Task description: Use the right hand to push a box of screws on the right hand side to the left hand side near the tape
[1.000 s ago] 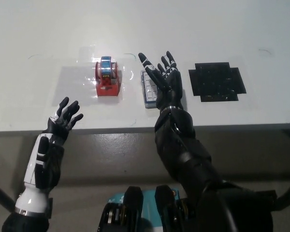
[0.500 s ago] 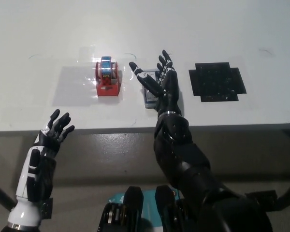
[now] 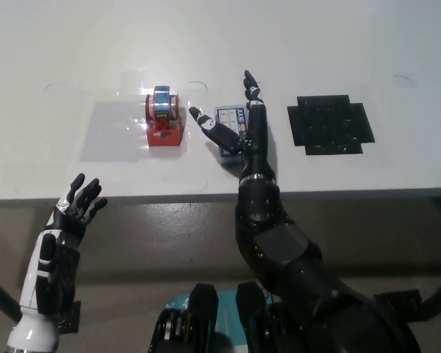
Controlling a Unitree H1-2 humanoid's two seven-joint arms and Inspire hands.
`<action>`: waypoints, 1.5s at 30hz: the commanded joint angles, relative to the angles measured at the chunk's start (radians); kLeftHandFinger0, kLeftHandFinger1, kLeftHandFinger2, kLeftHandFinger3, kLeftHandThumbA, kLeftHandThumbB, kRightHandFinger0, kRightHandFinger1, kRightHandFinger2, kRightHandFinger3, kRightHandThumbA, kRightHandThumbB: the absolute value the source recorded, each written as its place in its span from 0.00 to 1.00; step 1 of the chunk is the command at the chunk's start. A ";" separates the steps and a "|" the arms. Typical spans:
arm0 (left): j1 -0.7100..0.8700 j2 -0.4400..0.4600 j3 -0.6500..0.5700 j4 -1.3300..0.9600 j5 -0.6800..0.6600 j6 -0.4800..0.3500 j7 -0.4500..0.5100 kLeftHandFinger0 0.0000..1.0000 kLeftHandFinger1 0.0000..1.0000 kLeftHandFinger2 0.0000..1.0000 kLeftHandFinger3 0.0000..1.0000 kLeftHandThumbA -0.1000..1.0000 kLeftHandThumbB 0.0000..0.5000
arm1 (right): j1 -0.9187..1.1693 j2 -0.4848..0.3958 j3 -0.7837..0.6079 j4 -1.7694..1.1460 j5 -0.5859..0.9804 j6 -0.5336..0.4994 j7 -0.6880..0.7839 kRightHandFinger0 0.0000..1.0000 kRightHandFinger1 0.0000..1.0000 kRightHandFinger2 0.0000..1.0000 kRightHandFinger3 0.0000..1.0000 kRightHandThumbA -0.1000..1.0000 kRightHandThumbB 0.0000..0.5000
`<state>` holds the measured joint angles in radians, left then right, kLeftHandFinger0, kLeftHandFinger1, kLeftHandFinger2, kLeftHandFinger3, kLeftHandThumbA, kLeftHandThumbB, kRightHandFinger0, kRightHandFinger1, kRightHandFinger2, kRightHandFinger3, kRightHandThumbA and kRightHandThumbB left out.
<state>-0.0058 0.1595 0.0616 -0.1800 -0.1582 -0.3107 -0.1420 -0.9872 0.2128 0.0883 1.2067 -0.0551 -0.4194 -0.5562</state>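
1. My left hand (image 3: 73, 208): resting off the table's near edge at about 8 o'clock of the scene, fingers spread, holding nothing.

2. White table (image 3: 294, 44): bare apart from the items below.

3. Red tape dispenser (image 3: 164, 120): upright on a faint clear sheet at roughly 11 o'clock. This is the landmark the push should end beside.

4. Box of screws (image 3: 229, 118): small, grey-blue, with a gridded lid. It lies just to the 3 o'clock side of the tape dispenser, with a narrow strip of table between them.

5. My right hand (image 3: 242, 129): turned on edge, fingers extended and together along the box's 3 o'clock side, thumb reaching across toward 9 o'clock. It grips nothing. I cannot tell whether the palm is pressing the box or only beside it.

6. Black cross-shaped mat (image 3: 329, 123): flat at 3 o'clock of my right hand, well apart from the box.

Step in hand, as I judge it: the sideways push, about to start. Next move calls for a short, level sweep toward 9 o'clock, stopping before the box knocks the dispenser. Nothing stands between them.
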 commanded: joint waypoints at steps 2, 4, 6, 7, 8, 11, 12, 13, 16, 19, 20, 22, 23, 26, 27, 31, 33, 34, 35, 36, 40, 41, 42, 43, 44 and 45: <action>0.019 -0.001 0.000 -0.044 -0.003 -0.016 0.000 1.00 1.00 1.00 1.00 1.00 0.58 | -0.011 -0.006 0.043 -0.017 -0.073 -0.051 -0.098 1.00 1.00 1.00 1.00 1.00 0.25; 0.054 0.002 -0.001 -0.049 -0.008 -0.023 -0.005 1.00 1.00 1.00 1.00 1.00 0.59 | 0.018 -0.003 0.061 -0.024 -0.084 -0.051 -0.108 1.00 1.00 1.00 1.00 1.00 0.20; 0.090 0.000 0.004 -0.062 -0.005 -0.024 -0.001 1.00 1.00 1.00 1.00 1.00 0.60 | 0.043 0.006 0.077 -0.029 -0.087 -0.051 -0.115 1.00 1.00 1.00 1.00 1.00 0.18; 0.109 0.000 0.006 -0.067 -0.010 -0.027 -0.001 1.00 1.00 1.00 1.00 1.00 0.61 | 0.055 0.011 0.081 -0.028 -0.087 -0.051 -0.115 1.00 1.00 1.00 1.00 1.00 0.18; 0.129 0.000 0.007 -0.074 -0.009 -0.029 0.000 1.00 1.00 1.00 1.00 1.00 0.60 | 0.067 0.017 0.086 -0.028 -0.087 -0.051 -0.116 1.00 1.00 1.00 1.00 1.00 0.16; 0.152 0.002 0.005 -0.080 -0.017 -0.033 -0.005 1.00 1.00 1.00 1.00 1.00 0.57 | 0.086 0.021 0.089 -0.031 -0.080 -0.051 -0.111 1.00 1.00 1.00 1.00 1.00 0.15; 0.168 0.000 0.001 -0.080 -0.018 -0.038 -0.008 1.00 1.00 1.00 1.00 1.00 0.56 | 0.104 0.022 0.089 -0.038 -0.078 -0.051 -0.109 1.00 1.00 1.00 1.00 1.00 0.17; 0.171 -0.003 -0.002 -0.074 -0.015 -0.043 -0.008 1.00 1.00 1.00 1.00 1.00 0.56 | 0.114 0.020 0.082 -0.042 -0.068 -0.051 -0.097 1.00 1.00 1.00 1.00 1.00 0.19; 0.171 -0.010 -0.005 -0.076 -0.010 -0.028 -0.002 1.00 1.00 1.00 1.00 1.00 0.59 | 0.117 0.015 0.074 -0.031 -0.065 -0.051 -0.100 1.00 1.00 1.00 1.00 1.00 0.24; 0.165 -0.012 -0.010 -0.069 -0.014 -0.031 -0.006 1.00 1.00 1.00 1.00 1.00 0.61 | 0.123 0.009 0.058 -0.029 -0.047 -0.051 -0.071 1.00 1.00 1.00 1.00 1.00 0.23; 0.165 -0.012 -0.011 -0.071 -0.011 -0.030 -0.006 1.00 1.00 1.00 1.00 1.00 0.61 | 0.123 0.008 0.058 -0.026 -0.048 -0.051 -0.070 1.00 1.00 1.00 1.00 1.00 0.23; 0.164 -0.009 -0.011 -0.074 -0.004 -0.025 -0.008 1.00 1.00 1.00 1.00 1.00 0.61 | 0.122 0.008 0.049 -0.021 -0.040 -0.051 -0.058 1.00 1.00 1.00 1.00 1.00 0.23; 0.164 -0.009 -0.011 -0.075 0.001 -0.023 -0.007 1.00 1.00 1.00 1.00 1.00 0.61 | 0.124 0.010 0.043 -0.024 -0.034 -0.051 -0.053 1.00 1.00 1.00 1.00 1.00 0.22; 0.164 -0.009 -0.014 -0.075 0.002 -0.024 -0.009 1.00 1.00 1.00 1.00 1.00 0.60 | 0.121 0.018 0.028 -0.021 -0.020 -0.051 -0.025 1.00 1.00 1.00 1.00 1.00 0.25; 0.166 -0.008 -0.016 -0.074 -0.001 -0.024 -0.012 1.00 1.00 1.00 1.00 1.00 0.60 | 0.120 0.022 0.020 -0.021 -0.011 -0.051 -0.010 1.00 1.00 1.00 1.00 1.00 0.26; 0.167 -0.012 -0.024 -0.075 -0.007 -0.023 -0.013 1.00 1.00 1.00 1.00 1.00 0.59 | 0.094 0.054 -0.023 -0.003 0.031 -0.051 0.076 1.00 1.00 1.00 1.00 1.00 0.26; 0.164 -0.014 -0.027 -0.074 0.001 -0.023 -0.010 1.00 1.00 1.00 1.00 1.00 0.60 | 0.080 0.064 -0.040 0.012 0.041 -0.051 0.108 1.00 1.00 1.00 1.00 1.00 0.25; 0.163 -0.015 -0.027 -0.074 0.008 -0.025 -0.007 1.00 1.00 1.00 1.00 1.00 0.60 | 0.065 0.074 -0.050 0.028 0.051 -0.051 0.132 1.00 1.00 1.00 1.00 1.00 0.27; 0.161 -0.015 -0.027 -0.073 0.006 -0.027 -0.007 1.00 1.00 1.00 1.00 1.00 0.58 | 0.055 0.081 -0.056 0.035 0.057 -0.051 0.143 1.00 1.00 1.00 1.00 1.00 0.27; 0.162 -0.014 -0.028 -0.077 0.005 -0.025 -0.007 1.00 1.00 1.00 1.00 1.00 0.57 | 0.045 0.089 -0.066 0.044 0.064 -0.051 0.155 1.00 1.00 1.00 1.00 1.00 0.26; 0.156 -0.011 -0.030 -0.079 0.000 -0.020 -0.008 1.00 1.00 1.00 1.00 1.00 0.56 | 0.010 0.106 -0.095 0.079 0.078 -0.051 0.182 1.00 1.00 1.00 1.00 1.00 0.26; 0.154 -0.009 -0.030 -0.079 0.003 -0.022 -0.009 1.00 1.00 1.00 1.00 1.00 0.54 | 0.000 0.112 -0.101 0.086 0.081 -0.051 0.188 1.00 1.00 1.00 1.00 1.00 0.25; 0.153 -0.008 -0.031 -0.078 0.002 -0.023 -0.010 1.00 1.00 1.00 1.00 1.00 0.54 | -0.004 0.115 -0.104 0.089 0.081 -0.051 0.193 1.00 1.00 1.00 1.00 1.00 0.24; 0.152 -0.008 -0.031 -0.076 0.002 -0.027 -0.011 1.00 1.00 1.00 1.00 1.00 0.53 | -0.008 0.117 -0.107 0.094 0.082 -0.051 0.198 1.00 1.00 1.00 1.00 1.00 0.26; 0.150 -0.007 -0.031 -0.071 0.000 -0.033 -0.012 1.00 1.00 1.00 1.00 1.00 0.52 | -0.017 0.121 -0.109 0.103 0.081 -0.051 0.205 1.00 1.00 1.00 1.00 1.00 0.29; 0.147 -0.006 -0.030 -0.069 0.002 -0.035 -0.012 1.00 1.00 1.00 1.00 1.00 0.51 | -0.025 0.124 -0.110 0.111 0.081 -0.051 0.210 1.00 1.00 1.00 1.00 1.00 0.31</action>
<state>0.1572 0.1457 0.0351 -0.2197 -0.1618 -0.3129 -0.1433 -0.9446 0.2939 -0.0070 1.2926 -0.0058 -0.4611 -0.4341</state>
